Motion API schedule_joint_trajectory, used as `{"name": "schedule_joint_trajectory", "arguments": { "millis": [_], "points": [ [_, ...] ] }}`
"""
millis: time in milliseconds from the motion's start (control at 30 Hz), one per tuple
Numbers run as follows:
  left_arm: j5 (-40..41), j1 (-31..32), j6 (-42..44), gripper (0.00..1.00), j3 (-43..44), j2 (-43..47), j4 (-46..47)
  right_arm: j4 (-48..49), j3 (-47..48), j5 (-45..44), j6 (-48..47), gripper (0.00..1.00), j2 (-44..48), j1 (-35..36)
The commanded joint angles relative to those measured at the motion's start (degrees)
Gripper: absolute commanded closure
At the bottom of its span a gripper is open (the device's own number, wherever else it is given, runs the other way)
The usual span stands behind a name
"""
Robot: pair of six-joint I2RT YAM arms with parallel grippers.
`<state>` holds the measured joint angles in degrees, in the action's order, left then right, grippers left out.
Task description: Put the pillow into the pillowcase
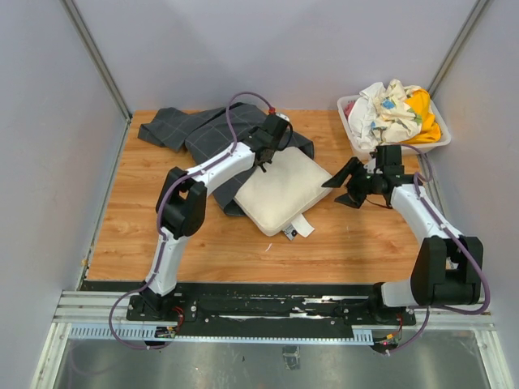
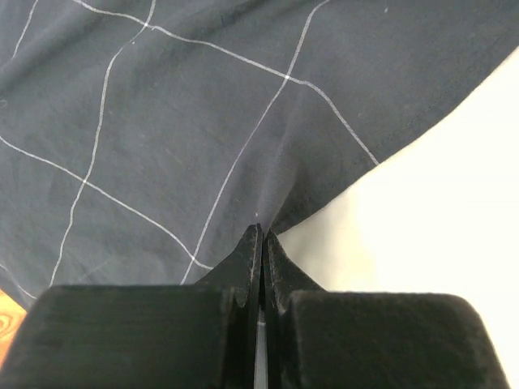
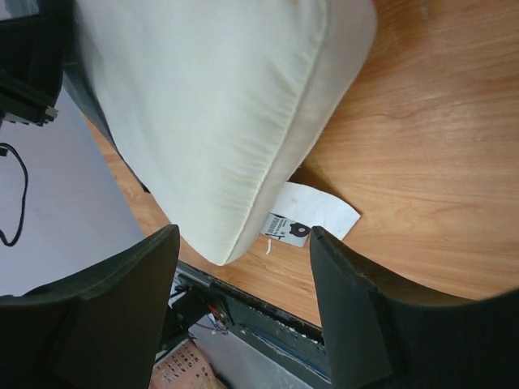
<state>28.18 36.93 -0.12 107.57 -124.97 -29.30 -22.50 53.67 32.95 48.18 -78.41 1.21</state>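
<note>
top external, pillowcase (image 1: 185,130) partly hidden under pillow (image 1: 280,194), its opening unclear

cream-white pillow (image 1: 280,193), charcoal pillowcase (image 1: 199,130) with thin light grid lines, black pincers, orange-brown wood-grain table (image 1: 340,235).

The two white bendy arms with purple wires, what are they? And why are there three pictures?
They are two robot arms bolted to the near edge of a wooden table. The big picture looks down from above. The other two come from little cameras on each wrist, so you see each hand's black fingers up close. On the table lies a cream pillow, partly on a dark grey checked pillowcase. A white basket of cloths sits in the far corner. The left hand is shut and seems to pinch the pillowcase's edge. The right hand is open, holding nothing, and points at the pillow's corner with its little tag.
</note>
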Motion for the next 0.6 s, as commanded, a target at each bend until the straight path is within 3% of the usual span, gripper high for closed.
{"name": "schedule_joint_trajectory", "arguments": {
  "millis": [0,133,567],
  "points": [
    [-3.10,0.32,-2.14,1.00,3.48,4.62,-2.90,0.20,4.26,1.76,-3.76,0.33,-3.79,5.87],
    [-7.39,1.07,-3.52,1.00,5.06,5.88,-6.17,2.89,5.29,0.64,-2.97,0.33,-8.03,11.65],
    [-15.93,1.31,-7.35,1.00,-2.44,10.50,-4.77,10.95,11.14,-9.07,4.21,0.27,-22.89,20.90]
  ]
}}
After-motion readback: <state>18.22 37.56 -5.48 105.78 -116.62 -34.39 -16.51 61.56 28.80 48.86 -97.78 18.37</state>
